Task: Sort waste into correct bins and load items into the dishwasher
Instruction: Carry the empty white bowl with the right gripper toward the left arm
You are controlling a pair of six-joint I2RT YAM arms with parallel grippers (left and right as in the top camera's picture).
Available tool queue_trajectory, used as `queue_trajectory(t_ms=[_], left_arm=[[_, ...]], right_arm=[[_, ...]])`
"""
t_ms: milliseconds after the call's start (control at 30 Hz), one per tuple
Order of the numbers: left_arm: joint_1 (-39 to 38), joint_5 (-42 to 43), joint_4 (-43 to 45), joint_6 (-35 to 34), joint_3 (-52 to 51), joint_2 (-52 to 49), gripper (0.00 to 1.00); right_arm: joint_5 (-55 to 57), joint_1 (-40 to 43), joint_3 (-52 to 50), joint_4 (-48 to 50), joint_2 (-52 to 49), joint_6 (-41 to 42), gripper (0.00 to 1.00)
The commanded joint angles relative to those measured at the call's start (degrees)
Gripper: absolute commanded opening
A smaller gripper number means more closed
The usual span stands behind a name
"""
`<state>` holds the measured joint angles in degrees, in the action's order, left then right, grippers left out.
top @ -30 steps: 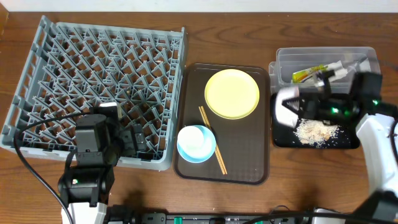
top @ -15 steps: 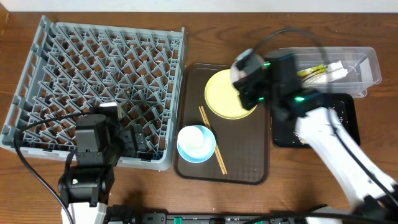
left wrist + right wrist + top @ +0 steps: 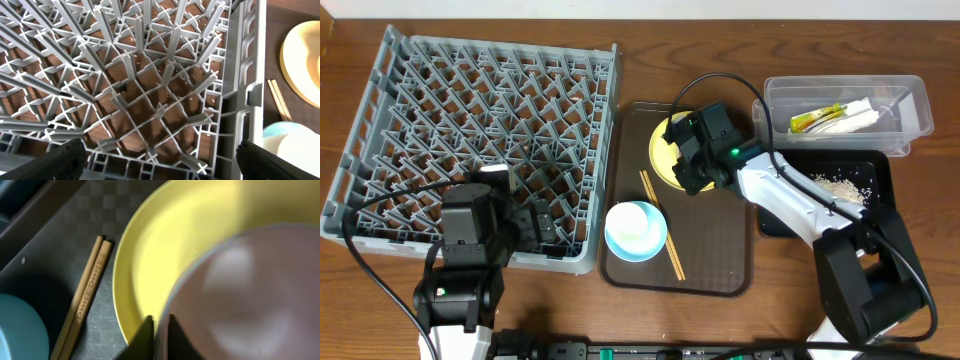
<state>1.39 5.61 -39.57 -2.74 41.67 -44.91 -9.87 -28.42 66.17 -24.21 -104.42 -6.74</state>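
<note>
The grey dish rack [image 3: 480, 110] fills the left of the tabletop [image 3: 670, 50]. The left end effector [image 3: 540, 225] hangs over its near edge, fingers wide apart. The right arm [image 3: 790, 200] reaches left across the brown serving tray [image 3: 720, 260], from beside the black tray [image 3: 882, 165] and clear tub [image 3: 915, 95]. The right end effector [image 3: 692, 160] sits low over the yellow plate [image 3: 170, 240] and, in a blurred view, seems to be letting go of the rim of the white bowl [image 3: 240, 290]. The light-blue bowl [image 3: 636, 230] and chopsticks [image 3: 663, 228] lie near, toward the front-left.

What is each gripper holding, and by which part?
The right gripper is letting go of the bowl's rim, over the plate; the left gripper holds nothing.
</note>
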Motion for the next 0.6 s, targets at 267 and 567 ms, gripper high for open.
queue_trajectory(t_ms=[267,567], left_arm=[[-0.2,-0.1,-0.1,0.3,1.2,0.0,0.99],[-0.2,-0.1,-0.1,0.3,1.2,0.0,0.99]], right_arm=[[-13.7,-1.6,4.4,-4.8,12.0,3.5,0.47],[-15.3,-8.9,4.2,-13.0,10.0,5.5,0.45]])
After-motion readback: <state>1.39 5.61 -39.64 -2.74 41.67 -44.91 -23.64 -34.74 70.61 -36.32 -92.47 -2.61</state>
